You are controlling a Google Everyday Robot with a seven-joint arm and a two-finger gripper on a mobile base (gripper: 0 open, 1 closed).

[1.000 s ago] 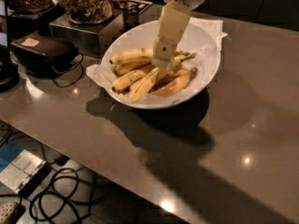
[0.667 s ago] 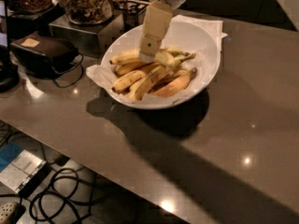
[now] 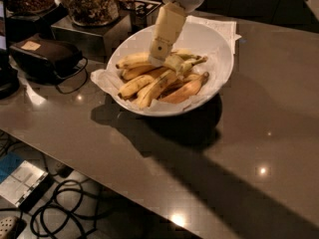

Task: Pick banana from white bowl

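The white bowl (image 3: 219, 59) stands on the grey table and is lined with crinkled white paper. Several yellow bananas lie piled in it. The thick arched banana (image 3: 132, 60) lies at the back left of the pile. Slimmer bananas (image 3: 149, 87) lie in front of it, and an orange-tinted one (image 3: 187, 89) lies to the right. My gripper (image 3: 158, 59) reaches down from the top towards the bowl. Its cream-coloured tip hovers above the pile's back, in view right beside the arched banana's right end, which it partly hides.
A black case (image 3: 42, 56) with a cable lies left of the bowl. A metal box (image 3: 89, 31) with glass jars stands behind it. White paper (image 3: 219, 28) lies behind the bowl. The table's front edge runs diagonally, with cables (image 3: 65, 215) on the floor below.
My gripper has moved left across the bowl and a little lower, from over the middle of the pile to its back left part. The bananas lie as before.
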